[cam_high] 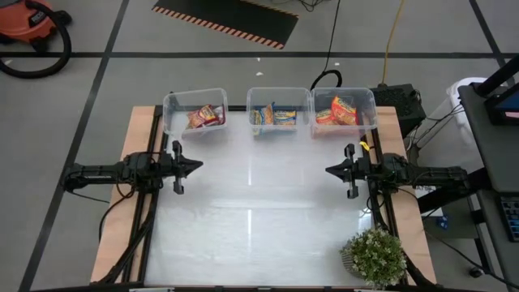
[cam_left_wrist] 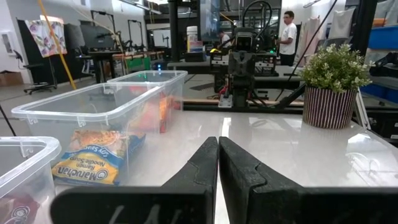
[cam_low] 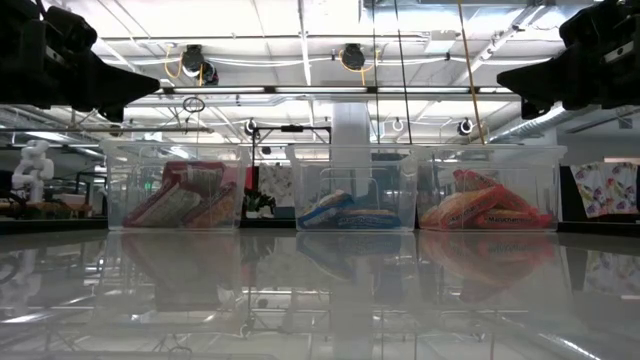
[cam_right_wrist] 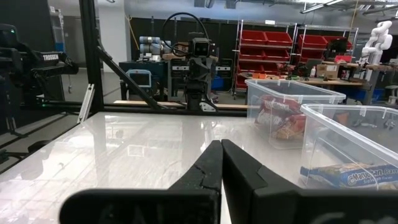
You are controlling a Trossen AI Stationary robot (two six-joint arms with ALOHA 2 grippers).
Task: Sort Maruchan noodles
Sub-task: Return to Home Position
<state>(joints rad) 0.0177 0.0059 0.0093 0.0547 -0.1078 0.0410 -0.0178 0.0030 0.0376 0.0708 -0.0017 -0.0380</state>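
The Maruchan noodles lie in three clear bins along the table's far edge: dark red packets (cam_high: 205, 118) in the left bin (cam_high: 195, 111), blue packets (cam_high: 276, 116) in the middle bin (cam_high: 278, 110), orange packets (cam_high: 336, 112) in the right bin (cam_high: 345, 109). My left gripper (cam_high: 199, 165) hovers shut above the table's left side, pointing level toward the right. My right gripper (cam_high: 328, 170) hovers shut above the right side, pointing level toward the left. Neither holds anything.
A potted plant (cam_high: 374, 256) in a striped pot stands at the table's near right corner. The white tabletop (cam_high: 259, 211) stretches between the two arms. A person (cam_left_wrist: 288, 31) stands in the room beyond the table.
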